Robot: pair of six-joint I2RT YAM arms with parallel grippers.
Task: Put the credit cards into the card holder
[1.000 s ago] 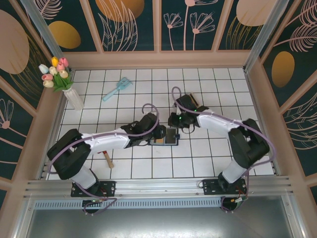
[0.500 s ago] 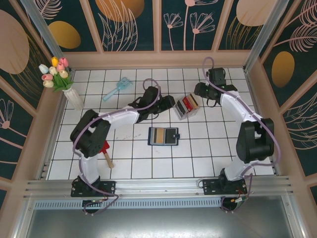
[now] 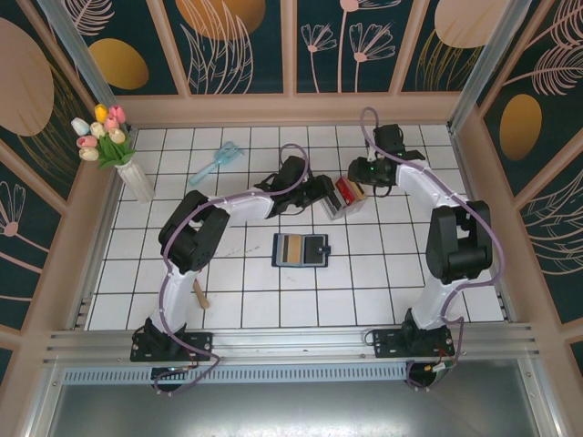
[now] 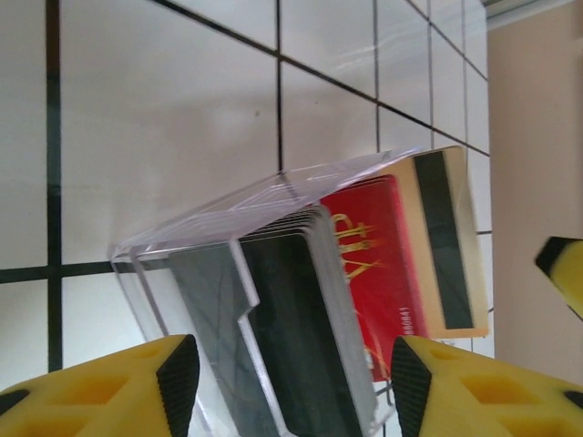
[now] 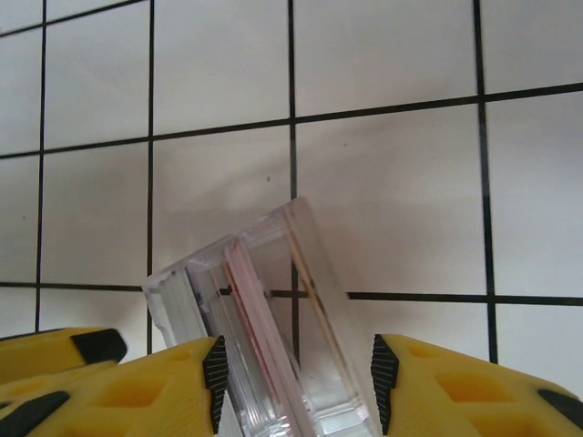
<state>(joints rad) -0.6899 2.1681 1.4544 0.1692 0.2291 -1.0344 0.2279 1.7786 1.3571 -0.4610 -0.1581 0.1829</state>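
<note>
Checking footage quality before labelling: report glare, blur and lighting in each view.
Top external: even light, sharp throughout. Left wrist: sheen on tiles and the clear rack; near yellow fingers blur. Right wrist: tile lines crisp, rack walls catch light.

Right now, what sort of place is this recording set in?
Probably a staged robot test cell, not a real room: white tiled tabletop, printed floral wall panels, aluminium mounting rail.

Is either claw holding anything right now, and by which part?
Cannot be told. The left claw is at the clear card rack and the right claw is open above and beside it, but contact with its sides isn't clear.
</note>
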